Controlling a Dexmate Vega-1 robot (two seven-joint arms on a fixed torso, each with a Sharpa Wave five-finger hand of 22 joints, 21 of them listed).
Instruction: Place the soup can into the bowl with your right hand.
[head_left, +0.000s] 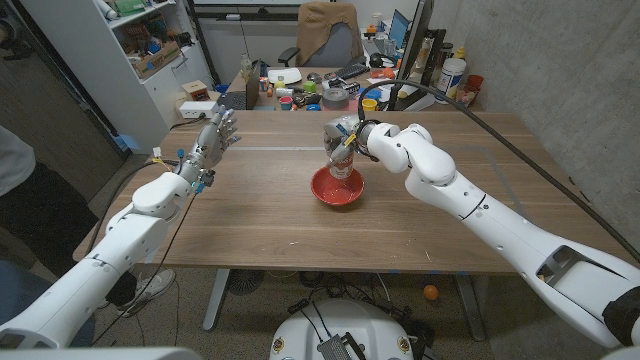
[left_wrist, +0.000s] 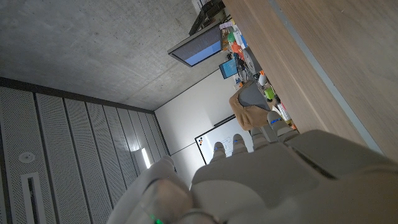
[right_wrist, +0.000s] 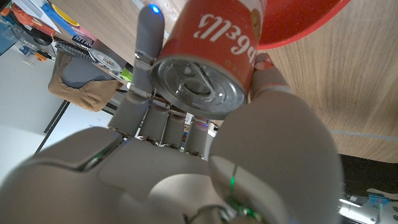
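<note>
A red bowl (head_left: 337, 190) sits near the middle of the wooden table (head_left: 250, 225). My right hand (head_left: 345, 138) grips a red and white soup can (head_left: 342, 164) from the side and holds it upright over the bowl, its base at about rim height. In the right wrist view the can (right_wrist: 211, 56) shows its silver lid, held between my fingers (right_wrist: 147, 43), with the bowl's red rim (right_wrist: 298, 28) behind it. My left hand (head_left: 212, 143) hangs above the table's left side, fingers apart and holding nothing; the left wrist view shows its palm side.
A second table (head_left: 330, 85) behind carries clutter: cups, tape rolls, a keyboard, bottles. A chair (head_left: 328, 35) with a brown jacket stands beyond it, a white shelf (head_left: 140, 50) at the far left. A person's sleeve (head_left: 15, 160) shows at the left edge.
</note>
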